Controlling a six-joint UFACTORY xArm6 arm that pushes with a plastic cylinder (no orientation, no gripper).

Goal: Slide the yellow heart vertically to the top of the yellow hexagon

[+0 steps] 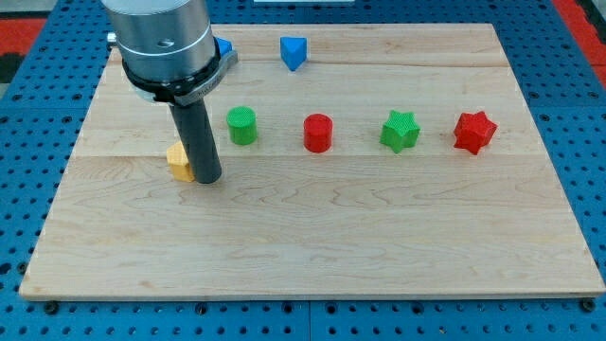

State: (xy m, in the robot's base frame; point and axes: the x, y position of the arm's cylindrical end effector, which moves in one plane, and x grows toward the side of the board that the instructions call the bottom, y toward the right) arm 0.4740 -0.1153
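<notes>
My tip (pixel 206 179) stood on the wooden board (pixel 312 237), holding nothing and touching the right side of a yellow block (pixel 179 160), possibly the heart. Only one yellow block showed, so the hexagon, and any progress, could not be judged.

no text, label, brand, number or sign can be read anywhere in the camera view. the wooden surface (pixel 312 237) shows only bare grain, and the blocks on it carry no markings.
</notes>
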